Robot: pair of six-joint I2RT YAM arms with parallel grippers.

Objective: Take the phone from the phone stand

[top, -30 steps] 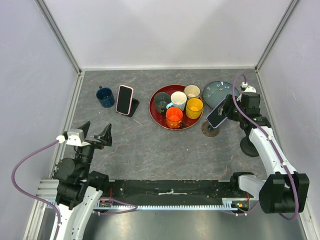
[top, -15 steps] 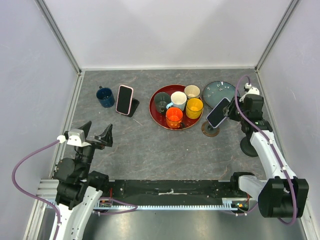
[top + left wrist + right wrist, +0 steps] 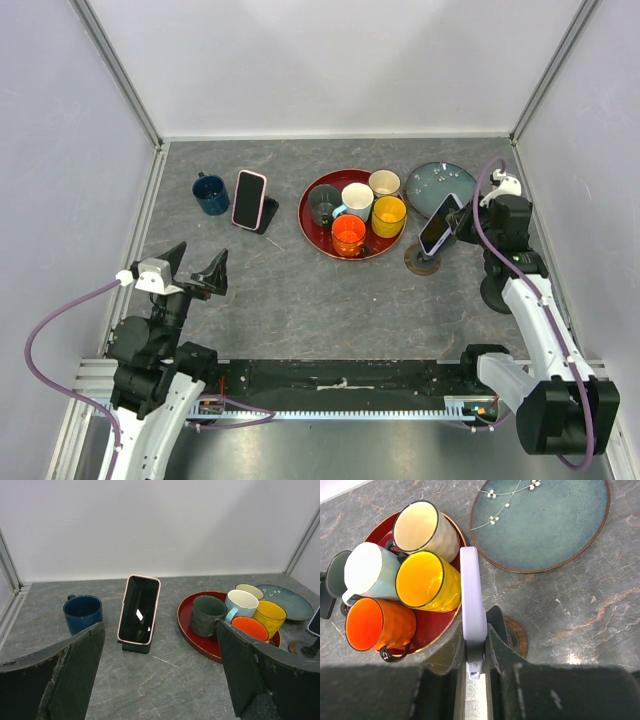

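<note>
Right end effector (image 3: 474,647) (image 3: 459,222): closed on the right long edge of the lavender-cased phone (image 3: 472,597) (image 3: 440,224), with one finger pressed against each flat face.
Lavender-cased phone: tilted, dark screen turned up and to the left, right above the round brown phone stand (image 3: 421,262) (image 3: 521,639). Whether it rests on the stand or is clear of it cannot be told.
Round brown phone stand: on the grey marbled worktop (image 3: 300,300), between the red round tray (image 3: 318,236) and the right arm, just in front of the teal glazed plate (image 3: 432,180) (image 3: 545,525).
Red round tray: carries five mugs, namely yellow (image 3: 388,214), orange (image 3: 348,235), white with a pale blue handle (image 3: 357,200), cream (image 3: 384,183) and grey-green (image 3: 323,205). The yellow mug is the one nearest the held phone.
Left end effector (image 3: 159,645) (image 3: 195,271): jaws spread wide, empty, raised near the left front of the worktop.
Pink-cased phone (image 3: 139,609) (image 3: 249,199): leaning upright on a small black stand (image 3: 136,647), well apart from both arms.
Dark blue mug (image 3: 82,613) (image 3: 210,193): just to the left of the pink-cased phone.
</note>
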